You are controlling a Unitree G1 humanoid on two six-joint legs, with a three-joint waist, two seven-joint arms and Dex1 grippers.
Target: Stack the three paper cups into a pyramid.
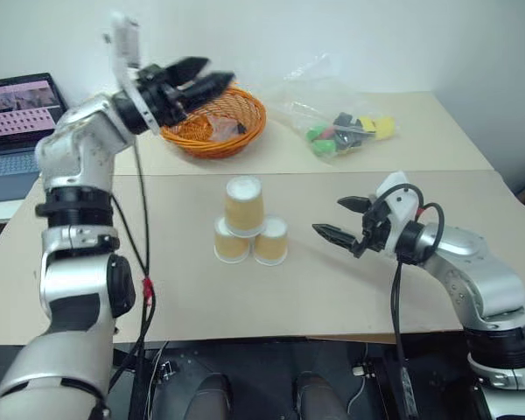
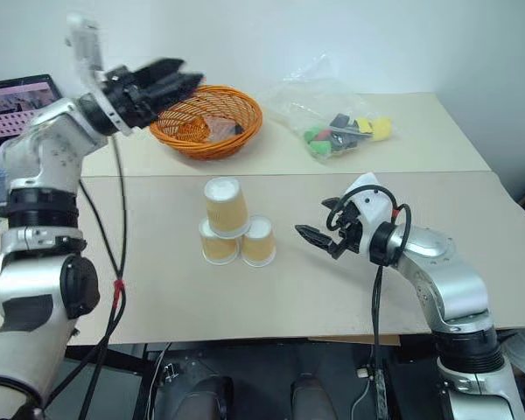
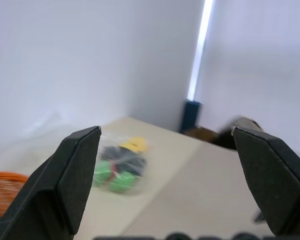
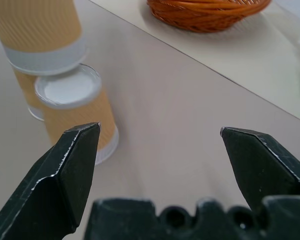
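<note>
Paper cups [image 1: 245, 229] stand stacked as a pyramid at table [image 1: 332, 289] centre; right gripper [image 1: 341, 219] at three o'clock, left gripper [image 1: 197, 77] at eleven, both wide apart, empty.

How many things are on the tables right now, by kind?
Paper cups: 3, upside down, top cup on the lower left cup and lower right cup
Orange wicker basket: 1
Clear bag of small items: 1
Laptop: 1
Total: 6
</note>
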